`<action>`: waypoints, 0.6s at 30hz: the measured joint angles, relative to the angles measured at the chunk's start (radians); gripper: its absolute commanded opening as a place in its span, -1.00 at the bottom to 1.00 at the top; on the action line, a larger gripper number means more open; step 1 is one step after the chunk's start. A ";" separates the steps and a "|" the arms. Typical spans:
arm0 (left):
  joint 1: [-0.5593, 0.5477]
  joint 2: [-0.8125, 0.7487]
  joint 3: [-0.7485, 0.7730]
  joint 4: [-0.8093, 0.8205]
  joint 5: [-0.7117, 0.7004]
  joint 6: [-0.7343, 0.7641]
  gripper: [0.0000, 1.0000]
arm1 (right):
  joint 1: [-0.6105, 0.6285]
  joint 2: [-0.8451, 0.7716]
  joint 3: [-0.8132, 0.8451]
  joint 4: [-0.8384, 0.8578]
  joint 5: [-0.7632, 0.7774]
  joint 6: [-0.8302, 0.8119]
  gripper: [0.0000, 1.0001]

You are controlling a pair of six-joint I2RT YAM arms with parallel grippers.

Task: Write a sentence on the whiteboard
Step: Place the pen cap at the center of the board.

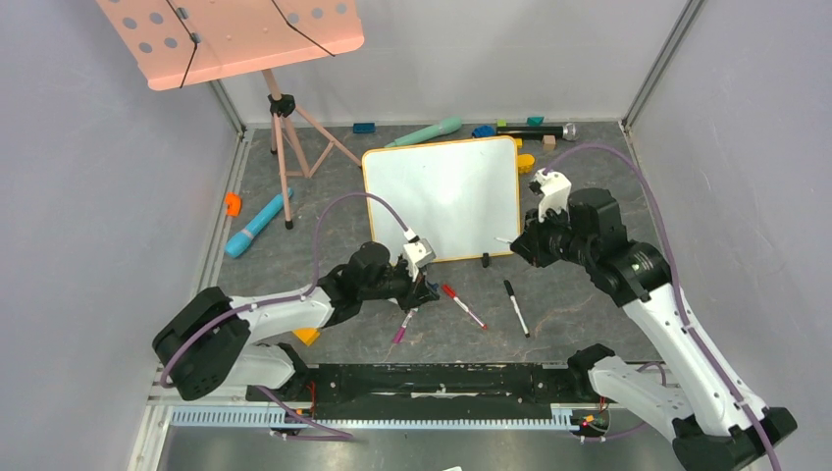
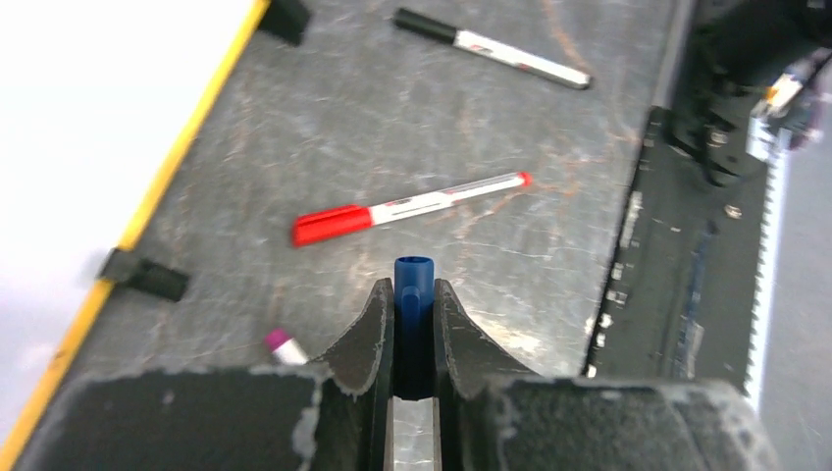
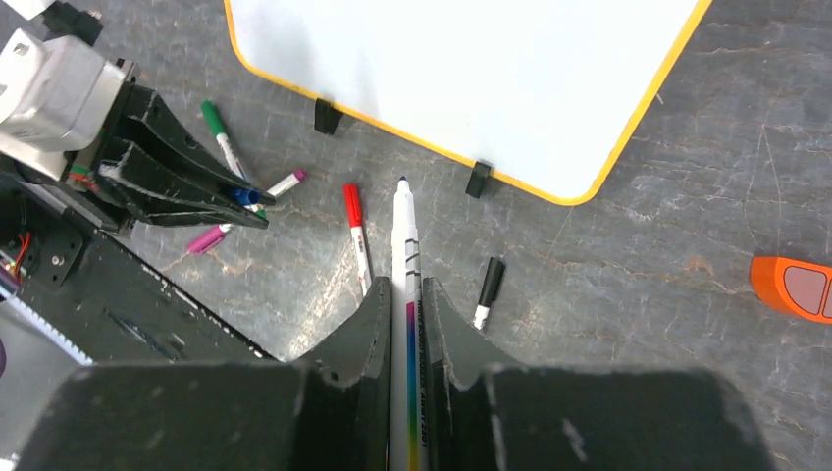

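The whiteboard (image 1: 442,196) lies flat on the table, with an orange-yellow frame and two black clip feet at its near edge. Its face is blank and no sentence shows on it. It also shows in the left wrist view (image 2: 78,98) and the right wrist view (image 3: 461,69). My left gripper (image 1: 424,285) (image 2: 414,294) is shut on a blue marker cap (image 2: 413,280), low over the table just in front of the board. My right gripper (image 1: 520,243) (image 3: 406,294) is shut on a white uncapped marker (image 3: 403,235). Its tip points at the board's near edge.
A red-capped marker (image 1: 462,305) (image 2: 392,210), a black-capped marker (image 1: 516,308) (image 3: 488,289) and a magenta marker (image 1: 403,327) lie in front of the board. A green marker (image 3: 218,132) lies by the left gripper. A pink music stand (image 1: 231,39) stands at the back left. Toys line the far wall.
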State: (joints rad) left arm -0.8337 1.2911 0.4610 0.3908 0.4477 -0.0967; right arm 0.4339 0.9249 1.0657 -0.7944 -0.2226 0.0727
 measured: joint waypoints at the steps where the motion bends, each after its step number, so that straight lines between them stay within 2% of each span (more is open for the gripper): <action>1: 0.000 0.007 0.011 -0.017 -0.026 0.000 -0.89 | 0.000 -0.027 -0.023 0.027 0.008 0.015 -1.00; 4: 0.000 0.032 0.064 -0.095 -0.108 0.001 -0.91 | 0.000 -0.084 -0.088 0.081 0.015 0.048 -1.00; 9: 0.000 0.117 0.132 -0.173 -0.168 0.002 -0.84 | 0.000 -0.147 -0.172 0.154 0.026 0.098 -1.00; 12: -0.005 0.165 0.135 -0.198 -0.182 0.002 -0.70 | 0.000 -0.184 -0.208 0.197 0.037 0.130 -1.00; 18: -0.011 0.199 0.135 -0.232 -0.186 0.002 -0.21 | 0.000 -0.266 -0.265 0.269 0.057 0.175 -1.00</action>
State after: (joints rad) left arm -0.8448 1.4899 0.5957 0.1589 0.2615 -0.0952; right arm 0.4339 0.6594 0.8009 -0.5251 -0.1654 0.2474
